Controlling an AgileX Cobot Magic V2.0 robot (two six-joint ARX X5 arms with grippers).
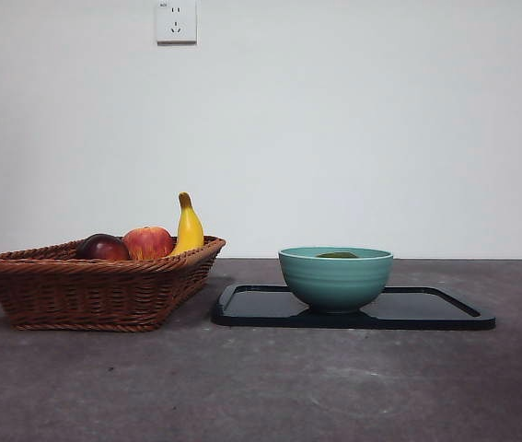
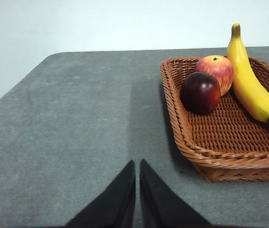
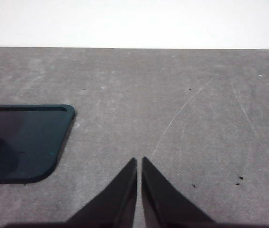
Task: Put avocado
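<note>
The avocado [image 1: 338,255] sits low in the teal bowl [image 1: 335,279]; likely firm, light, smooth-skinned, best gripped across its middle. Both claws pinched closed, empty.

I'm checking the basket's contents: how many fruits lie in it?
3: a dark maroon fruit, a red apple behind it and a banana alongside, all in the wicker basket. None looks hidden.

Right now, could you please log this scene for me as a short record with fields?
avocado: in the teal bowl, only its top showing
bowl: on the black tray
basket: holds maroon fruit, red apple, banana
left claw: shut, empty, over the table beside the basket
right claw: shut, empty, beside the tray
</note>
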